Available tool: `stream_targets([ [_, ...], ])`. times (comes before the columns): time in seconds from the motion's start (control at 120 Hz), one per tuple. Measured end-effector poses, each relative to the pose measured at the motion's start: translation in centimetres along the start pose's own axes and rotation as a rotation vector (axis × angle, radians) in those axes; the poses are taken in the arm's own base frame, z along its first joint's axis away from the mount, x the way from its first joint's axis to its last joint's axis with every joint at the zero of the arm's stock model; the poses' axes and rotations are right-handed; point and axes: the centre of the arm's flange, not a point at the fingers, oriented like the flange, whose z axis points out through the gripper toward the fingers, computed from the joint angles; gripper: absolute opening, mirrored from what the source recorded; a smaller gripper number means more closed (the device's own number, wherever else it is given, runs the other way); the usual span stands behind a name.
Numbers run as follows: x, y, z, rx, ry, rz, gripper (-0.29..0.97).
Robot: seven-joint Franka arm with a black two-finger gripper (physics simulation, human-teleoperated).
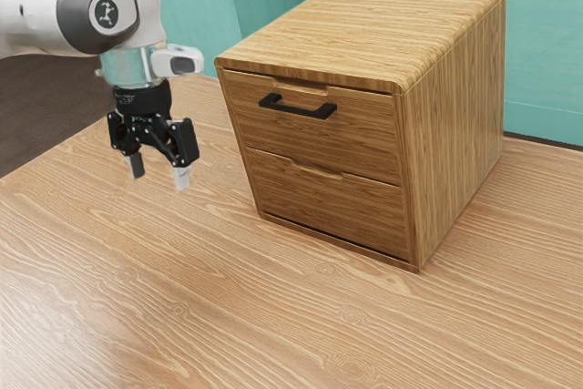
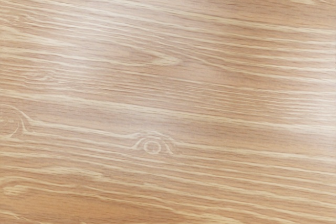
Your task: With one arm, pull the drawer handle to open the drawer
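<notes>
A wooden cabinet (image 1: 437, 79) stands on the table at the exterior view's right. Its front has two drawers. The upper drawer (image 1: 319, 129) carries a black bar handle (image 1: 297, 107) and looks flush with the cabinet front. The lower drawer (image 1: 332, 202) has no handle that I can see. My black gripper (image 1: 158, 174) hangs to the left of the cabinet, pointing down above the table, well apart from the handle. Its two fingers stand apart with nothing between them, so it is open. The wrist view looks straight down on the wooden tabletop (image 2: 168, 98).
The wood-grain table (image 1: 228, 316) stretches wide in front of and beside the cabinet. A teal wall (image 1: 547, 34) rises behind it. A dark floor area (image 1: 36, 107) lies past the table's far left edge.
</notes>
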Motion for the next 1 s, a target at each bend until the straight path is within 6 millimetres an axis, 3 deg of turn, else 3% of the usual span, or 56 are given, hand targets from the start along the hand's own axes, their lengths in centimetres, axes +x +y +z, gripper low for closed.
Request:
stream_targets([
  [0.208,0.7,-1.0,-0.7,-0.008,0.08,0.014,0.68],
  [0.233,-0.5,-0.9,-2.9,-0.005,0.13,0.026,0.68],
  [0.275,-4.5,0.0,-9.1,0.007,0.276,0.088,0.68],
  [0.3,-6.6,0.7,-11.8,0.017,0.35,0.147,0.68],
  [0.367,-9.1,2.7,-15.0,0.046,0.446,0.309,0.68],
  [0.433,-9.3,6.2,-15.8,0.092,0.476,0.483,0.68],
  [0.525,-8.7,13.3,-15.3,0.15,0.481,0.752,0.68],
  [0.658,-8.3,23.5,-12.0,0.139,0.444,1.112,0.68],
  [0.725,-10.6,27.1,-9.2,0.143,0.424,1.275,0.68],
  [0.75,-11.2,26.6,-8.1,0.148,0.423,1.304,0.67],
  [0.817,-9.9,20.3,-7.4,0.176,0.461,1.253,0.68],
  [0.842,-9.5,18.8,-7.5,0.192,0.483,1.247,0.68],
  [1.0,-6.6,17.8,-6.8,0.304,0.543,1.34,0.68],
])
